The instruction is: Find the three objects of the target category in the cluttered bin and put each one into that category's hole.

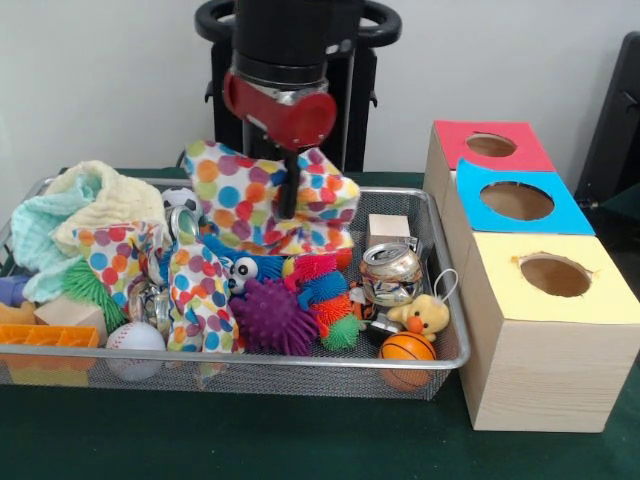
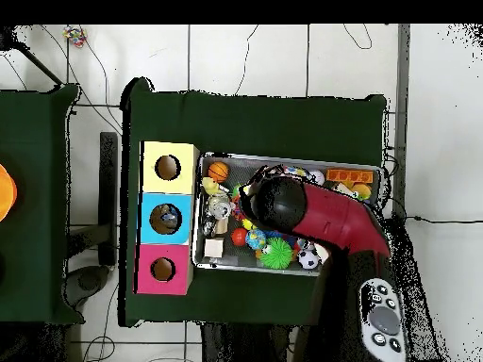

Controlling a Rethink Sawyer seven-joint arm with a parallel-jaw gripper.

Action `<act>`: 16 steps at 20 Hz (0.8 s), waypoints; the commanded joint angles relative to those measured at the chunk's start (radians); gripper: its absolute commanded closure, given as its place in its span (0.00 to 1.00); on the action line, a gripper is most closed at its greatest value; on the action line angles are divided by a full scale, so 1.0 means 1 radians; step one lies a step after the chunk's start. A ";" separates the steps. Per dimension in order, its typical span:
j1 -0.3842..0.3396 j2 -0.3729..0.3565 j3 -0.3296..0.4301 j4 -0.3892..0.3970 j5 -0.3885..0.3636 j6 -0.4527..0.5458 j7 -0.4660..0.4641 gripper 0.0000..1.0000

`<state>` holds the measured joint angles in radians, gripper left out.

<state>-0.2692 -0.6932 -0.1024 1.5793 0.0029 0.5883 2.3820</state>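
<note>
Green tabletop (image 1: 300, 440), wire bin (image 1: 440, 300) crammed with toys beside three holed boxes (image 1: 545, 340), gripper (image 1: 288, 205) clamped on a polka-dot cloth (image 1: 240, 190) lifted at the bin's far side, crushed can (image 1: 390, 272) near its right edge.

From above, a red and black arm (image 2: 325, 219) reaches over a wire bin (image 2: 291, 158) that sits on a dark green surface (image 2: 255, 118). The arm covers much of the bin's middle, and the tool cannot be seen beneath it. Left of the bin, touching it, stand three boxes in a column: a yellow box (image 2: 169, 167), a blue box (image 2: 166, 219) and a red box (image 2: 163, 270), each with a round hole. An orange ball (image 2: 218, 171) lies in the bin's upper left corner, a green spiky ball (image 2: 277, 252) near its lower edge beside a soccer ball (image 2: 308, 255).
</note>
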 commanded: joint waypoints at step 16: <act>-0.058 0.038 0.119 0.109 -0.117 -0.051 0.010 0.00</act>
<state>-0.3547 -0.6912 -0.0759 1.5779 -0.0860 0.5780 2.3820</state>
